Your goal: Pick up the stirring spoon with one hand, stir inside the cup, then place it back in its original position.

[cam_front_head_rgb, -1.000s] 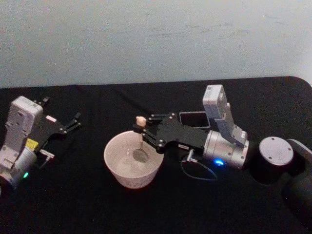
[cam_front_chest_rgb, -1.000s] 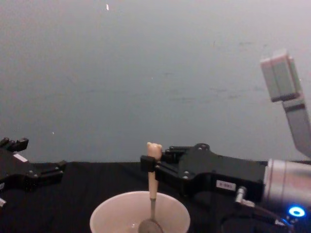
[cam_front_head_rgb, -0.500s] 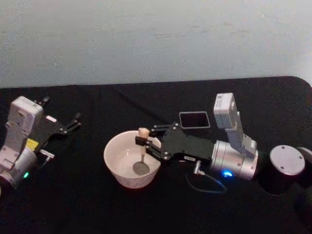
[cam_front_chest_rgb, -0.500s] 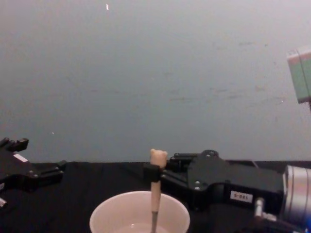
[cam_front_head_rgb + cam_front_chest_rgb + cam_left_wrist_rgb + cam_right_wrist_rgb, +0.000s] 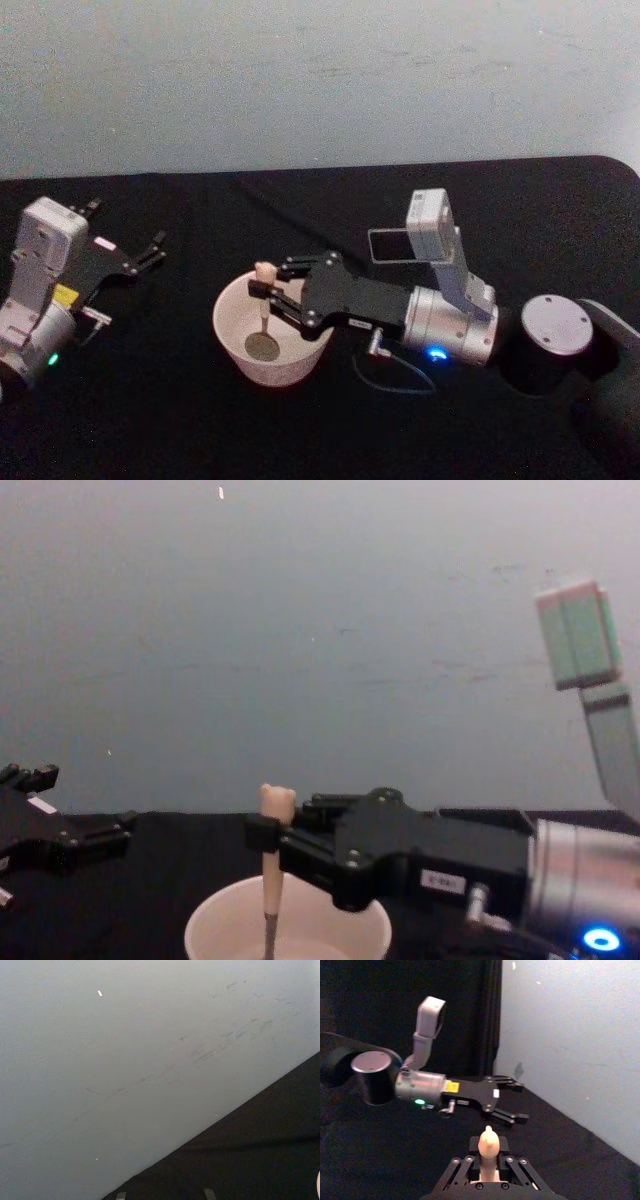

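Black right pincer [image 5: 262, 288], silver wrist [image 5: 452, 322], blue light [image 5: 436, 353], grey camera block [image 5: 430, 222], black left pincer [image 5: 157, 248]

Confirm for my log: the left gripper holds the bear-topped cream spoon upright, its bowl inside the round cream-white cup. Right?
No: the head view shows the right gripper holding the bear-topped cream spoon upright in the round cream-white cup; the left gripper sits aside.

The counter [image 5: 200, 420] is covered in matt black cloth. The cup [image 5: 275, 372] is smooth and cream-white with a soft sheen; whether it is ceramic or plastic is unclear. The spoon [image 5: 262, 318] has a matt cream handle and a shiny metal bowl. The right gripper [image 5: 266, 290] is matt black, with a brushed silver metal wrist. The wall [image 5: 300, 80] is pale, matt and scuffed.
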You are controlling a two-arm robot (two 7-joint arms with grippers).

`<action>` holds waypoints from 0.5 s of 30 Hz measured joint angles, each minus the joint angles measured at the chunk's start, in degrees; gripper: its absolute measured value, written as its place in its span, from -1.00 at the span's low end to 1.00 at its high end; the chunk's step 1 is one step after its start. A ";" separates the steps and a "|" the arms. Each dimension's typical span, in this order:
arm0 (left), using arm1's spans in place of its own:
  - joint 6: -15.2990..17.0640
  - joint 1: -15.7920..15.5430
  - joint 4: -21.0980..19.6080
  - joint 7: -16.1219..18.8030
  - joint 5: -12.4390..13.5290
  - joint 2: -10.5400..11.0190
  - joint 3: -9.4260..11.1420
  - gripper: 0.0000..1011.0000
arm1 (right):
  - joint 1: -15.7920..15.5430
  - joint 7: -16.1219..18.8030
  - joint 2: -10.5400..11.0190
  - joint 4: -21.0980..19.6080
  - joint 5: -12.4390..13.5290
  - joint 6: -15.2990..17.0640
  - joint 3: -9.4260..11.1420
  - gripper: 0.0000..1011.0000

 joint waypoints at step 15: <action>0.00 0.00 0.00 0.00 0.00 0.00 0.00 0.98 | 2.64 -4.16 -2.97 5.60 -2.80 -1.38 1.47 -0.63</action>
